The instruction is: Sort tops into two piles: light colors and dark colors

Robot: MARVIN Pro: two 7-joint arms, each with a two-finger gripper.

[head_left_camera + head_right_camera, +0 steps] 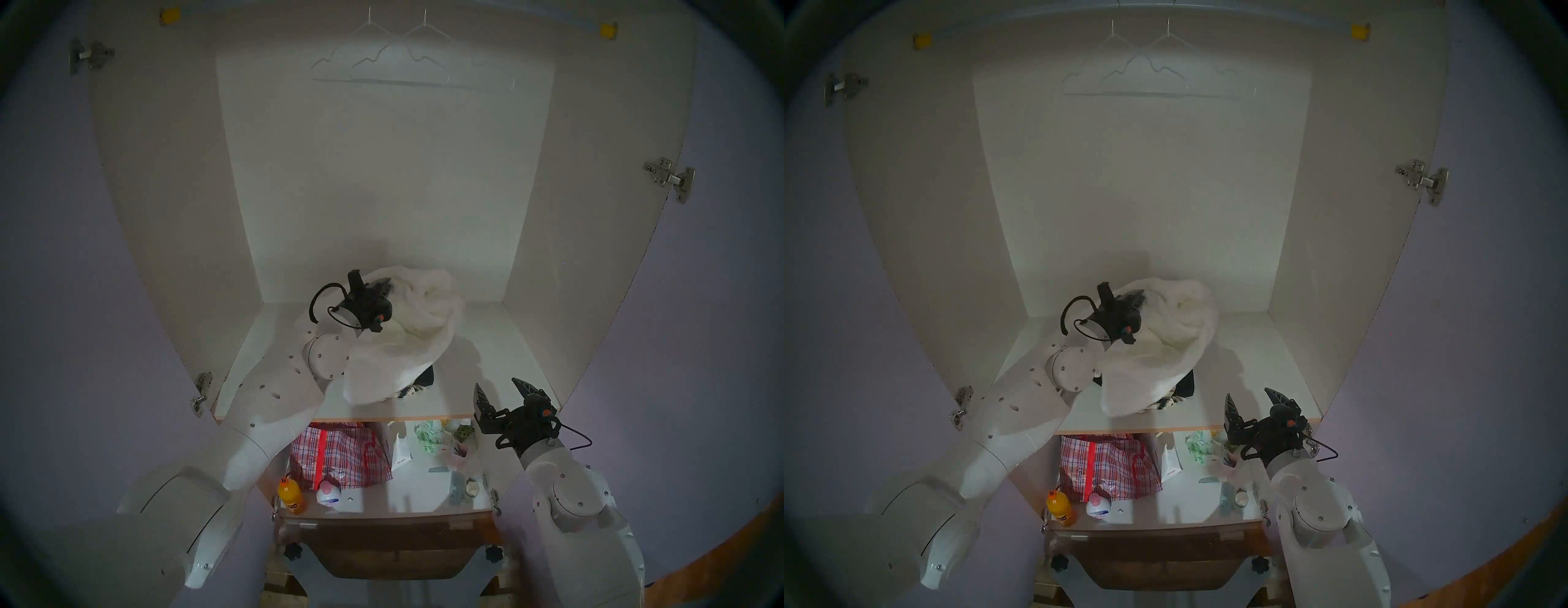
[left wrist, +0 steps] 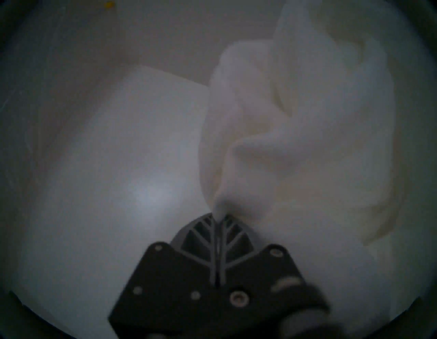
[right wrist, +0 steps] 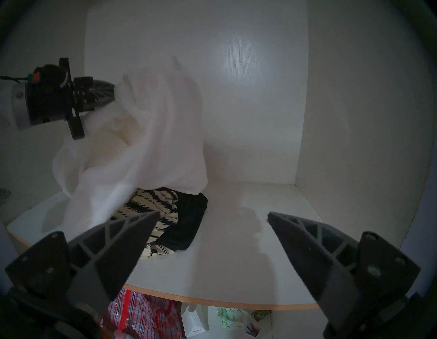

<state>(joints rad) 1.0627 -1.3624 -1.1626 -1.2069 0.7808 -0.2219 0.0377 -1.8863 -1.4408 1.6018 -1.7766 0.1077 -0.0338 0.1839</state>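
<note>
White top [image 1: 403, 339] hangs lengthwise from the clamped left pincer [image 1: 384, 285]; right pincer [image 1: 502, 392] gapes empty.

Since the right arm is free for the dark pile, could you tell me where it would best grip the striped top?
Probably the crumpled front folds of the striped top, which bunch up toward the shelf's front edge. Come from the front right with the open right gripper: the white top, held in the shut left gripper, drapes over its back, and the black top adjoins its right side.
</note>
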